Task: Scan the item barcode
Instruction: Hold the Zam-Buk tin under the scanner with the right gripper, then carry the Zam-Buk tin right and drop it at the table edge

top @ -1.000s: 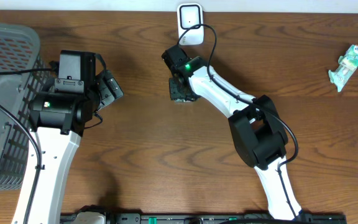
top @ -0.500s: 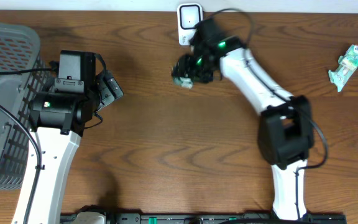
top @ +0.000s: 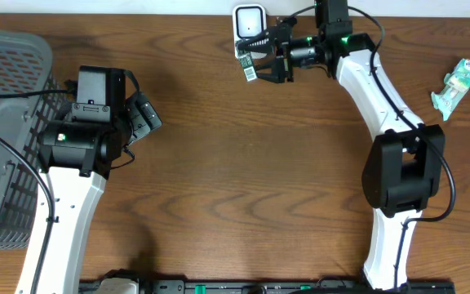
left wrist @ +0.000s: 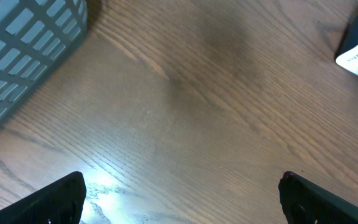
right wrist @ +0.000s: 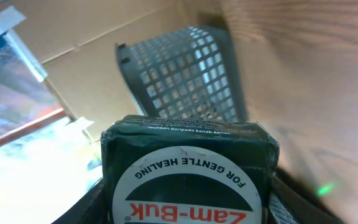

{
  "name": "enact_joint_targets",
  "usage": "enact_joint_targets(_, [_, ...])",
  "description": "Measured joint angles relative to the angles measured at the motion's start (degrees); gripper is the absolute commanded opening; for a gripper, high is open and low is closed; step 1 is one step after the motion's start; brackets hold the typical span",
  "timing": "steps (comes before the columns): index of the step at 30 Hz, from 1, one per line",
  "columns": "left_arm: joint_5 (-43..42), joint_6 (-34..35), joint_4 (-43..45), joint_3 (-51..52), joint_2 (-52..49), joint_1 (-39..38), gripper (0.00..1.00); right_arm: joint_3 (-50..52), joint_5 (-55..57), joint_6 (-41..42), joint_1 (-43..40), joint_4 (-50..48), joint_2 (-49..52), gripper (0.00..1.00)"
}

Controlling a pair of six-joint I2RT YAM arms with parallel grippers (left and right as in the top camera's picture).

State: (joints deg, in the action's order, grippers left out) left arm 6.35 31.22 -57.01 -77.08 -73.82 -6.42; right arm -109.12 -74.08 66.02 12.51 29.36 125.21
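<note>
- Right, the pick-up looks done: the right gripper has the Zam-Buk box off the table and up at the far edge, just beside the white scanner.
- On the overhead view a pale label shows on the box, turned up toward the camera. It may be the barcode, but it is too small to read.
- Whether that label faces the scanner's window, I cannot tell, so I'd call the presenting step underway and the scan itself not confirmed.
- From the right wrist the box fills the bottom of the frame, lettering upside down, sitting squarely between the jaws. A dark finger presses against one side, and the other side is largely cut off by the frame.
- So the right fingers are clamped on the box, held part-way apart by its width.
- Left gripper hangs over bare table next to the grey basket, well apart from the action.
- Its wrist view shows both fingertips spread wide with only wood grain between them.
- What's left, by my read: turn the label onto the scanner and get the read.
- Off to the far right, some snack packets lie untouched.
</note>
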Motion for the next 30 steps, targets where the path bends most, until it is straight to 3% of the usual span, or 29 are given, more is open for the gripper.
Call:
enact_joint_targets(6, [0.0,0.0,0.0,0.0,0.0,0.0,0.98,0.0,-1.0,5.5,0.0,-4.9,0.0,0.45])
enact_joint_targets(11, [0.0,0.0,0.0,0.0,0.0,0.0,0.98,0.0,7.1,0.5,0.4,-4.8,0.0,0.43])
enact_joint_targets(14, [0.0,0.0,0.0,0.0,0.0,0.0,0.98,0.0,16.8,-7.0,1.2,-4.7,0.0,0.45])
enact_joint_targets(18, [0.0,0.0,0.0,0.0,0.0,0.0,0.98,0.0,41.9,-16.9,3.6,-5.6,0.0,0.50])
enact_joint_targets(19, [0.0,0.0,0.0,0.0,0.0,0.0,0.98,0.0,50.6,-19.6,4.6,-7.8,0.0,0.50])
enact_joint_targets(23, [0.0,0.0,0.0,0.0,0.0,0.0,0.98,0.1,68.6,-28.3,7.4,-17.9,0.0,0.46])
enact_joint_targets(30, [0.0,0.0,0.0,0.0,0.0,0.0,0.98,0.0,80.3,-37.7,10.1,-32.8,3.5,0.52])
